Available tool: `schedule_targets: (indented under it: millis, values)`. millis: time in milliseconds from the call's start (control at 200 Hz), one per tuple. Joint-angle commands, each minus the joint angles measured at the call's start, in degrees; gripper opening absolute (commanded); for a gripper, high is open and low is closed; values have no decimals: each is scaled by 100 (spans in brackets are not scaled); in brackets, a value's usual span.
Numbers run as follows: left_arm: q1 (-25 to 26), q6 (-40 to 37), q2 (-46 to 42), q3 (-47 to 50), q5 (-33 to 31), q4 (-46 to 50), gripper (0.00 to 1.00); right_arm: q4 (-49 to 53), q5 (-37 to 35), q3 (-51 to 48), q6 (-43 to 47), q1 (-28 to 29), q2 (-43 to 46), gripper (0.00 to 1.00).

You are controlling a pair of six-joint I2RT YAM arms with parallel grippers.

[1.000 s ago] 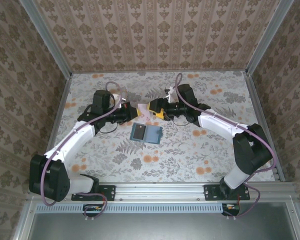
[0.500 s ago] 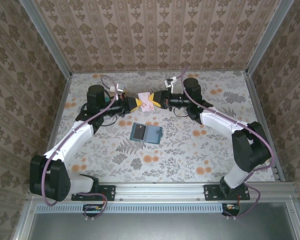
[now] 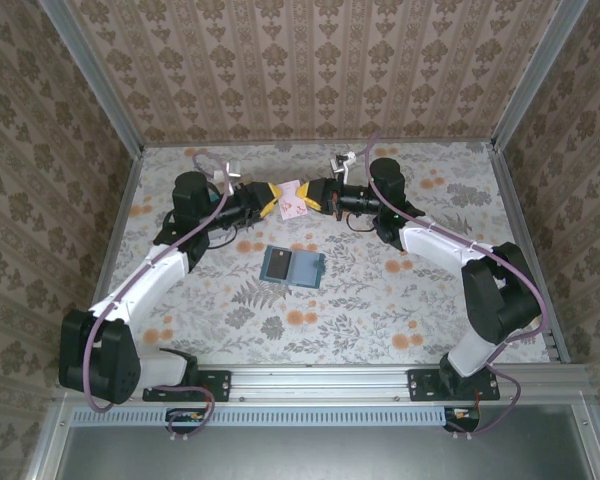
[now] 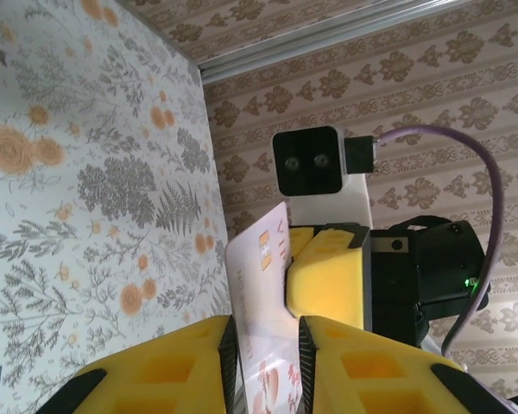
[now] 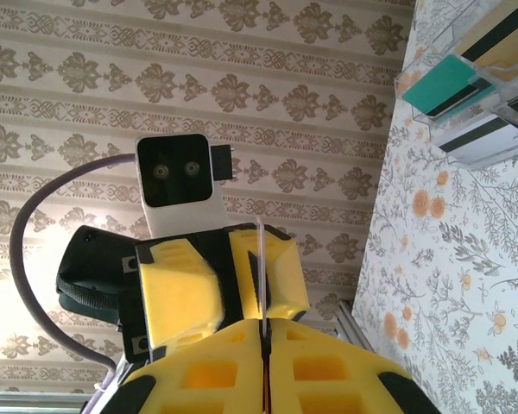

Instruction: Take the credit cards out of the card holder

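A white credit card (image 3: 295, 200) with pink marks hangs in the air above the back of the table, between my two grippers. My right gripper (image 3: 317, 203) is shut on its right end; in the right wrist view the card (image 5: 261, 259) shows edge-on, pinched between the right gripper's (image 5: 265, 323) yellow pads. My left gripper (image 3: 267, 208) has its jaws parted around the card's other end (image 4: 259, 259), with a gap beside the card in the left gripper (image 4: 266, 332). The card holder (image 3: 293, 267) lies open and flat on the table in front of both grippers.
A clear tray (image 5: 488, 138) on the floral table holds a teal card (image 5: 440, 82) and others with dark stripes. Patterned walls and metal rails enclose the table (image 3: 380, 300). Both arms reach toward the back centre.
The two grippers rose and moved back with the card between them. The right gripper shut on the card, and the left jaws then loosened from it.
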State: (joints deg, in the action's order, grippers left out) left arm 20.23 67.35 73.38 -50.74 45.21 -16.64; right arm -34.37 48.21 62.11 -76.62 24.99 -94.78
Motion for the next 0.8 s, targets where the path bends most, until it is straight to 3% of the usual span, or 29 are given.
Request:
schedule_targets:
  millis: [0, 245, 445, 560, 700, 795]
  values:
    - [76, 148, 60, -49, -93, -317, 28, -319, -107, -76, -133, 29, -66, 10]
    - [250, 113, 176, -65, -52, -340, 24, -404, -119, -71, -196, 23, -120, 10]
    - [238, -196, 167, -156, -85, -2, 1, -34, -111, -137, 85, 14, -70, 17]
    - [193, -780, 117, -321, -213, 777, 0, 1071, -313, -138, 865, -3, 152, 33]
    - [105, -2086, -48, -739, -789, 2623, 0, 2839, -853, -35, 1955, -16, 466, 63]
    - [103, -3324, -154, -1045, -1909, 3946, 0, 3572, -1204, -57, 2475, -29, 602, 77]
